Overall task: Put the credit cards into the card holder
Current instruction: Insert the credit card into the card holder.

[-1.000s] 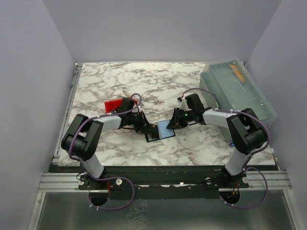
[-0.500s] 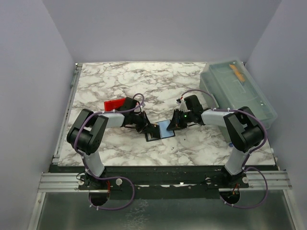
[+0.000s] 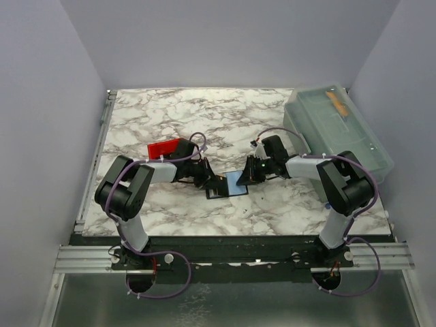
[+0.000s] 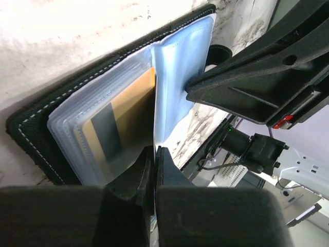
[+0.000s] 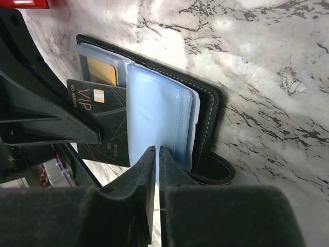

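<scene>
We see the left gripper (image 4: 155,150) with fingers pressed together on the thin edge of a dark plastic card lettered VIP in gold (image 5: 97,121); the right gripper (image 5: 157,150) pinches a pale blue plastic leaf (image 5: 157,110) of the black stitched folding card holder (image 5: 208,108); the card's edge meets the foot of that leaf; a yellowish card with a dark strip (image 4: 128,110) sits in a clear sleeve; the holder lies open on the white marble-patterned table (image 5: 267,62), between both arms; a red plastic tray (image 3: 163,148) lies beside the left arm.
</scene>
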Controlling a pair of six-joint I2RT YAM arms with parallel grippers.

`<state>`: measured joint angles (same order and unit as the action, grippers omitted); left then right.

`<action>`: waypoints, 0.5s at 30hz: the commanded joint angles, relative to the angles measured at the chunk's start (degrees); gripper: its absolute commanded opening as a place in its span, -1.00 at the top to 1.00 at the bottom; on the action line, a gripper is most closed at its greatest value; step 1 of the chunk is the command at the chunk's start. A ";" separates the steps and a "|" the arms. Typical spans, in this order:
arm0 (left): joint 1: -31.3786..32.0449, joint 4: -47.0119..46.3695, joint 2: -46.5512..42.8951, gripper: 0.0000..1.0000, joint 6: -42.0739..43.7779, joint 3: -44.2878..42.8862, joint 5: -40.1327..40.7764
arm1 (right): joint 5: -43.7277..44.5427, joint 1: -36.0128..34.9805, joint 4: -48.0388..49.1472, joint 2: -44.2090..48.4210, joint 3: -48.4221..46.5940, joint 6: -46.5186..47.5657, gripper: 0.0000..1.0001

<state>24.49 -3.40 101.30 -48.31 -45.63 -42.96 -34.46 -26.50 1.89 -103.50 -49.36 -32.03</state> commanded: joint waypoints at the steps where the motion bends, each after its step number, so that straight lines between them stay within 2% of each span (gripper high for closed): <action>1: 1.22 -1.43 -1.94 1.00 1.13 1.24 0.25 | 3.38 0.39 -0.75 -2.76 1.55 1.76 0.78; 15: 3.02 -2.05 -4.10 1.00 2.34 2.78 2.91 | 3.04 0.40 -0.55 -3.02 1.73 1.66 0.81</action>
<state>27.03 -4.27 99.02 -47.48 -43.68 -41.95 -35.05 -26.48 2.52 -103.96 -49.36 -32.03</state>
